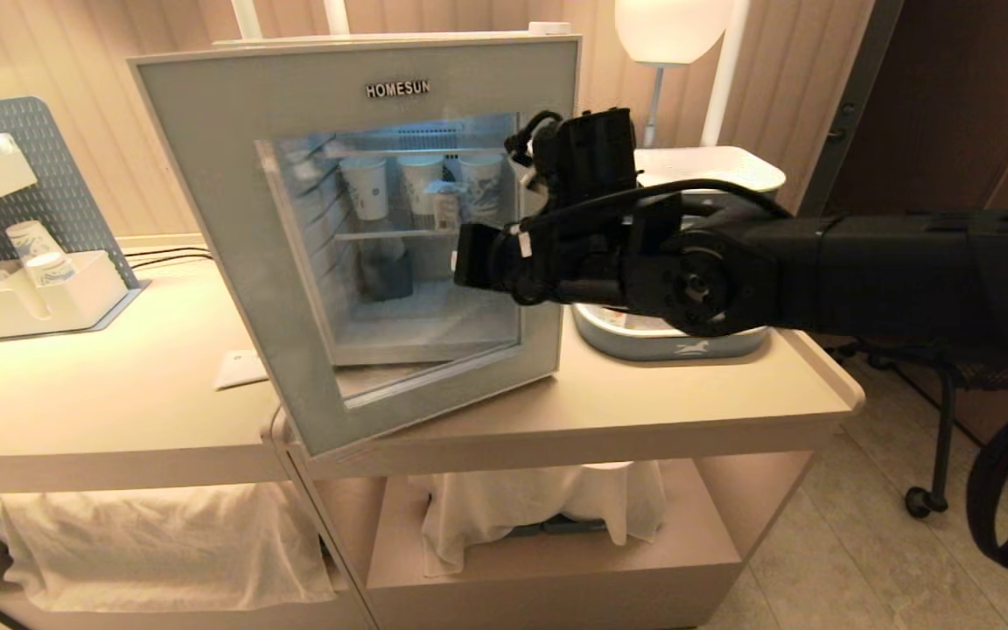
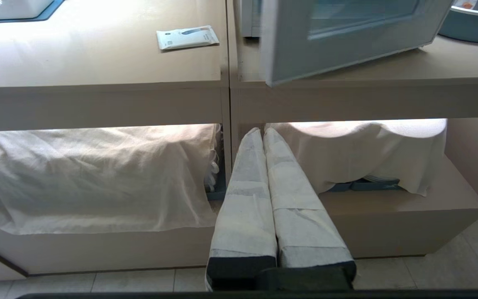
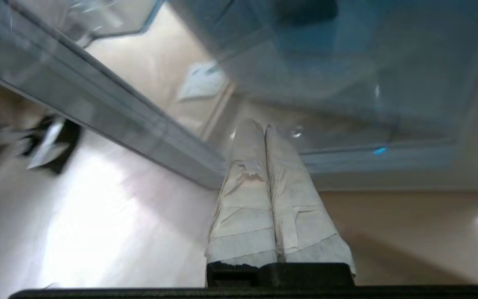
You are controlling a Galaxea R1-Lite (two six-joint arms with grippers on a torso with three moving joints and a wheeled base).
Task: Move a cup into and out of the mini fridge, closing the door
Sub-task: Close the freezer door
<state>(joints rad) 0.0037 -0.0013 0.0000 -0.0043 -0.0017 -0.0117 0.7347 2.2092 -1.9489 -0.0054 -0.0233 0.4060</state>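
The mini fridge stands on the counter, lit inside. Its glass door is ajar, the free left edge swung out over the counter's front. Through the glass, a small printed cup seems to stand on the upper shelf among three tall paper cups; I cannot tell it surely. My right gripper is shut and empty, its wrapped fingertips right at the door's glass. In the head view the right wrist crosses the door's right half. My left gripper is shut and empty, parked low before the lower shelves.
A grey-blue basin sits right of the fridge, under my right arm. A white packet lies on the counter left of the door. A pegboard organiser with cups stands far left. White cloths cover the lower shelves.
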